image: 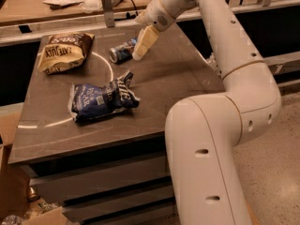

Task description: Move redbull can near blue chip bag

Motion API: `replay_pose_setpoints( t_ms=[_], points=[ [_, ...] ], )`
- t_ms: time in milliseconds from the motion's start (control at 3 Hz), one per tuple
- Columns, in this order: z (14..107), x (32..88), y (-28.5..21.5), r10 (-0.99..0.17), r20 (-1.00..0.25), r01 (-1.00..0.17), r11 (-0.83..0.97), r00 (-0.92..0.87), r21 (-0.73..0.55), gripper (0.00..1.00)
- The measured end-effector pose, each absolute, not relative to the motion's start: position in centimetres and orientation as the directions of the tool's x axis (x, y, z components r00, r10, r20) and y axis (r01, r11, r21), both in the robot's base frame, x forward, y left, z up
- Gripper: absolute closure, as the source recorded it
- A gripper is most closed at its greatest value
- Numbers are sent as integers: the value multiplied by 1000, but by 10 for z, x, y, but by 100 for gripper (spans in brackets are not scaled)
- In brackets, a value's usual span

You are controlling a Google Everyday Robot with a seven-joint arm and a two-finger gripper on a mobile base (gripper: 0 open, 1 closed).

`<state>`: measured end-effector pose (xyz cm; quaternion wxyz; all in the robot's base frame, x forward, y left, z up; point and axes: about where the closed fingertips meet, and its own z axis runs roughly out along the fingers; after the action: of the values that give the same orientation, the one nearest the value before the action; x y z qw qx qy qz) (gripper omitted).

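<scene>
**Redbull can on its side on a dark table, gripper at its right end**

The redbull can (121,53) lies on its side near the far edge of a dark grey-brown table (180,78), with its silver end pointing left. The cream-coloured gripper (140,50) reaches down to the can's right end. It is not possible to tell whether it is touching the can, but it is open.

The crumpled blue chip bag (101,99) lies nearer the camera, with bare tabletop between it and the can. A brown chip bag (64,51) sits at the far left. A pale curved line (108,68) crosses the tabletop.

The robot's white arm (220,139) fills the right foreground. Behind the table is a wooden bench (28,8) holding papers. A speckled floor (276,144) shows at right and a cardboard box (9,182) at lower left.
</scene>
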<state>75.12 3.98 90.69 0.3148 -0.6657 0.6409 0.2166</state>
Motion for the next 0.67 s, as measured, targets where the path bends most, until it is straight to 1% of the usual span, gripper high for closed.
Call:
replay_pose_setpoints(
  t_ms=[333,667],
  points=[
    [907,751,40,-718,-690,-990,18,87,-143,0],
    [912,751,40,-717,-686,-985,-6,123,-171,0]
  ],
)
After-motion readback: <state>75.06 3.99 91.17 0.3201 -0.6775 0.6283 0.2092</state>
